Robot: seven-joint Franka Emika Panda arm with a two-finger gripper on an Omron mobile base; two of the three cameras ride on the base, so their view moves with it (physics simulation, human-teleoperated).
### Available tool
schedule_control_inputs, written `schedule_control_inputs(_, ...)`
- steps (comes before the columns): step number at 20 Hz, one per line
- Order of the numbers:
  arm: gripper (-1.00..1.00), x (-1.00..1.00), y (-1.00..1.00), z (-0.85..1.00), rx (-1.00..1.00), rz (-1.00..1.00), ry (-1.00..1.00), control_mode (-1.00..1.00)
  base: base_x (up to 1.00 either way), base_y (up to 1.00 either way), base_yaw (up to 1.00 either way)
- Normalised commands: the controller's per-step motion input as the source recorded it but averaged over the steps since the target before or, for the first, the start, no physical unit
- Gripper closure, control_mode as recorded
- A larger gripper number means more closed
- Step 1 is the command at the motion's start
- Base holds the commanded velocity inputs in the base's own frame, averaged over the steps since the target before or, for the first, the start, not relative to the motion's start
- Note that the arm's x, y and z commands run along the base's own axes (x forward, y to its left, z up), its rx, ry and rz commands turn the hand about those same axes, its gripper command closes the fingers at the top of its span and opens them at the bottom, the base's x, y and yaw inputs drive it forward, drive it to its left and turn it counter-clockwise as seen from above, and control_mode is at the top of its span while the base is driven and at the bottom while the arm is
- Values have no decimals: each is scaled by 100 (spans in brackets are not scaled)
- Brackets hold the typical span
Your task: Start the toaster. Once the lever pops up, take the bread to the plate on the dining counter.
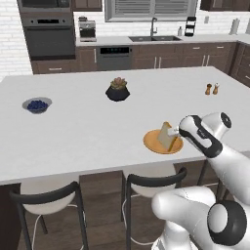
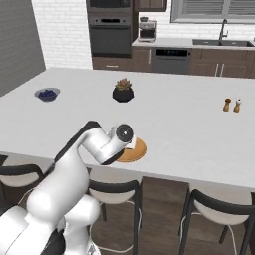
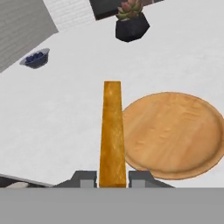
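My gripper [image 1: 172,132] is shut on the bread [image 1: 166,135], a tan slice with a golden-brown crust, held on edge. In the hand view the bread [image 3: 112,131] stands edge-on between my fingertips [image 3: 85,177], just left of the plate [image 3: 175,135]. The round orange-tan plate [image 1: 154,144] lies near the front edge of the white dining counter [image 1: 88,132], and the slice hangs over its rim. From the right base view my wrist covers only the left part of the plate [image 2: 139,152]. The toaster is out of view.
A grey bowl of blue berries [image 1: 37,104] sits at the counter's left. A dark potted plant [image 1: 117,90] stands mid-counter, and salt and pepper shakers [image 1: 212,89] at the right. Dark stools [image 1: 49,200] are tucked under the front edge.
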Motion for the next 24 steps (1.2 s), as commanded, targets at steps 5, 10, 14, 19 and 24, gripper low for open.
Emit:
schedule_control_inputs(5, 100, 42, 0, -20, 0, 0, 0, -100, 0, 0, 0)
schedule_control_inputs(10, 100, 28, 0, -8, -2, 0, 0, -100, 0, 0, 0)
schedule_control_inputs(14, 100, 24, 0, -7, -2, 0, 0, -100, 0, 0, 0)
schedule_control_inputs(19, 100, 8, 0, -14, -1, 0, 0, -100, 0, 0, 0)
schedule_control_inputs(24, 100, 5, 0, -23, 0, 0, 0, -100, 0, 0, 0)
